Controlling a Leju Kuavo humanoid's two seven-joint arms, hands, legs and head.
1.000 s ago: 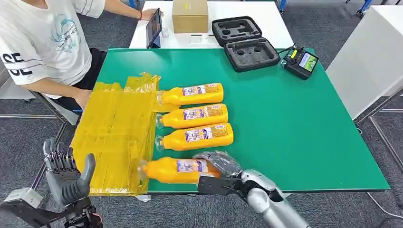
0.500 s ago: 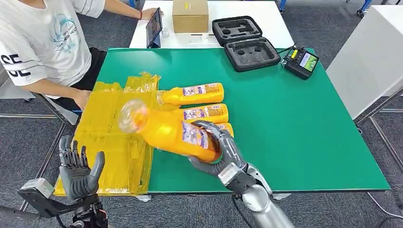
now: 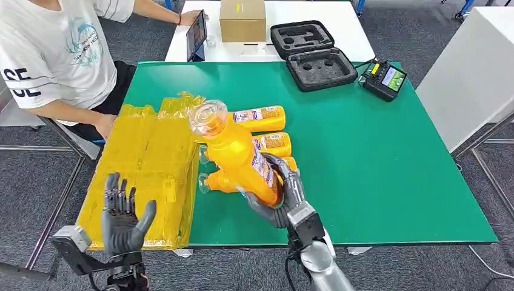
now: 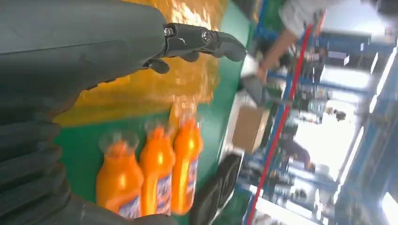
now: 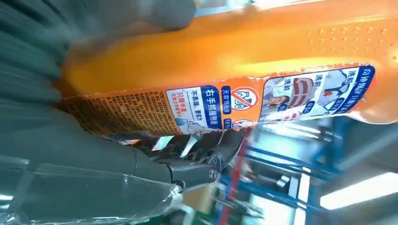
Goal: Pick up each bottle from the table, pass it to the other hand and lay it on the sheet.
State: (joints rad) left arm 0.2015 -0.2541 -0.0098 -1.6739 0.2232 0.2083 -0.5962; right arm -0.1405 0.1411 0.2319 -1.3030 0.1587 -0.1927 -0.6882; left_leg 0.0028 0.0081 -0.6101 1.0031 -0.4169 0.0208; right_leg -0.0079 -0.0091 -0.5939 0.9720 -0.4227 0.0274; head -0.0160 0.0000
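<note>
My right hand (image 3: pixel 285 197) grips the lower end of an orange bottle (image 3: pixel 239 154) and holds it above the table, its clear cap tilted up and toward the far left. The right wrist view shows the same bottle (image 5: pixel 263 70) close up with its blue-and-white label. Three more orange bottles lie on the green table (image 3: pixel 376 151) partly behind the held one: the far bottle (image 3: pixel 260 116), the middle bottle (image 3: pixel 276 143) and the near bottle (image 3: pixel 213 180); the left wrist view shows them as a row (image 4: pixel 155 173). My left hand (image 3: pixel 121 218) is raised with fingers spread, holding nothing, by the near edge of the yellow sheet (image 3: pixel 145 163).
A person in a white shirt (image 3: pixel 54 54) sits at the far left, one hand near the sheet's edge. At the back stand a tablet (image 3: pixel 196 33), a cardboard box (image 3: pixel 242 19), an open black foam case (image 3: pixel 312 54) and a handheld controller (image 3: pixel 383 79). The table's right half is bare green.
My right hand has lifted the nearest bottle off the table and swung it up, cap now pointing upward. My left hand has sunk slightly and moved right toward the sheet.
</note>
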